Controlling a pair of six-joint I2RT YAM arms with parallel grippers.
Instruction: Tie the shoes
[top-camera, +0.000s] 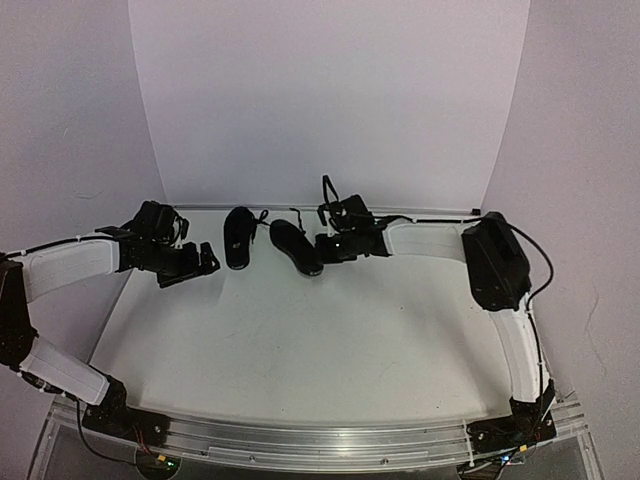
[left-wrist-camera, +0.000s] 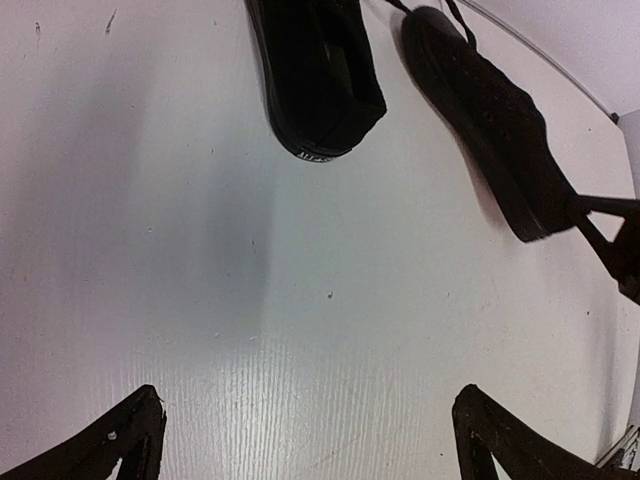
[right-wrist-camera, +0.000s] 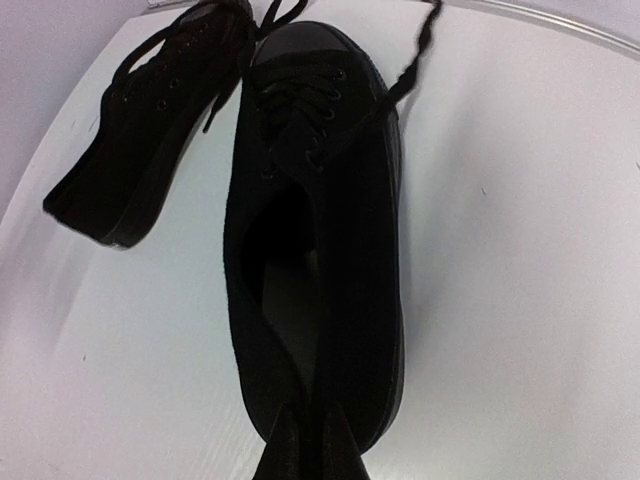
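Two small black shoes lie at the back of the white table. My right gripper (top-camera: 325, 246) is shut on the heel rim of the right shoe (top-camera: 295, 247), one finger inside the opening. The right wrist view shows this shoe (right-wrist-camera: 320, 200) running away from my right gripper (right-wrist-camera: 315, 412), its loose lace (right-wrist-camera: 410, 60) trailing past the toe. The other shoe (top-camera: 238, 237) lies just to the left, upright on its sole (right-wrist-camera: 150, 130). My left gripper (top-camera: 205, 262) is open, a little left of that shoe, with nothing between its fingers (left-wrist-camera: 135, 425). Both shoes (left-wrist-camera: 320, 70) (left-wrist-camera: 490, 120) show ahead of it.
White backdrop walls (top-camera: 330, 100) close off the back and sides right behind the shoes. A metal rail (top-camera: 320, 440) runs along the table's near edge between the arm bases. A black cable (top-camera: 540, 265) loops beside the right arm.
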